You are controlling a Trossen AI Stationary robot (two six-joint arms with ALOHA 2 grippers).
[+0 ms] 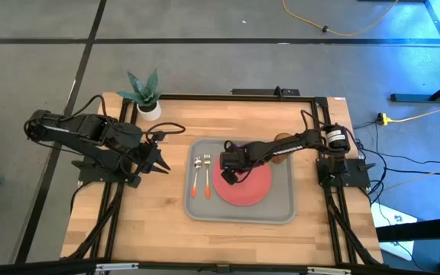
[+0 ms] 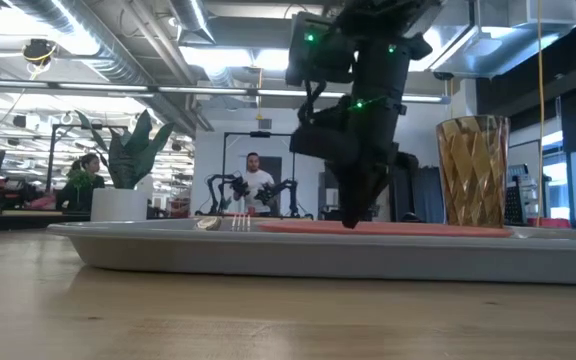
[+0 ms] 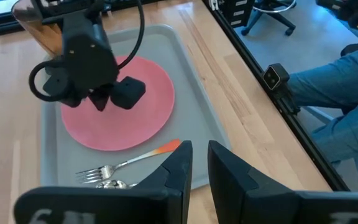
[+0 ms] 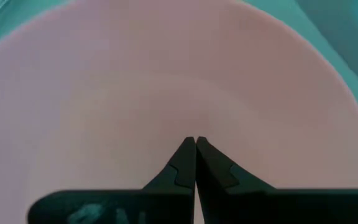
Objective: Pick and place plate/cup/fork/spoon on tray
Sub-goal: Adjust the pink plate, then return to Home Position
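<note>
The grey tray [image 1: 281,210] lies mid-table. The coral-red plate [image 1: 252,192] lies flat on it, right of centre. The spoon [image 1: 195,177] and the fork [image 1: 207,176] lie side by side on the tray's left part, with their orange handles toward the near edge. The amber cup [image 2: 473,170] stands upright by the tray's far right corner; I cannot tell whether it is on the tray or the table. My right gripper [image 1: 231,177] is shut and points down over the plate's left part. My left gripper [image 1: 161,159] is open by a narrow gap [image 3: 200,163] and empty, above the table left of the tray. My right gripper's shut fingertips [image 4: 188,149] come from above, pointing down, and reach the plate's top face [image 4: 166,81] left of its middle. In the low view the tip [image 2: 349,222] stands right at the plate's surface. I cannot tell whether it touches. The plate lies flat on the tray.
A white pot with a green plant [image 1: 147,107] stands at the table's far left corner. A seated person's legs [image 3: 347,93] show beyond the table's near edge. People stand in the room behind [image 2: 256,180]. Bare wood lies near and left of the tray.
</note>
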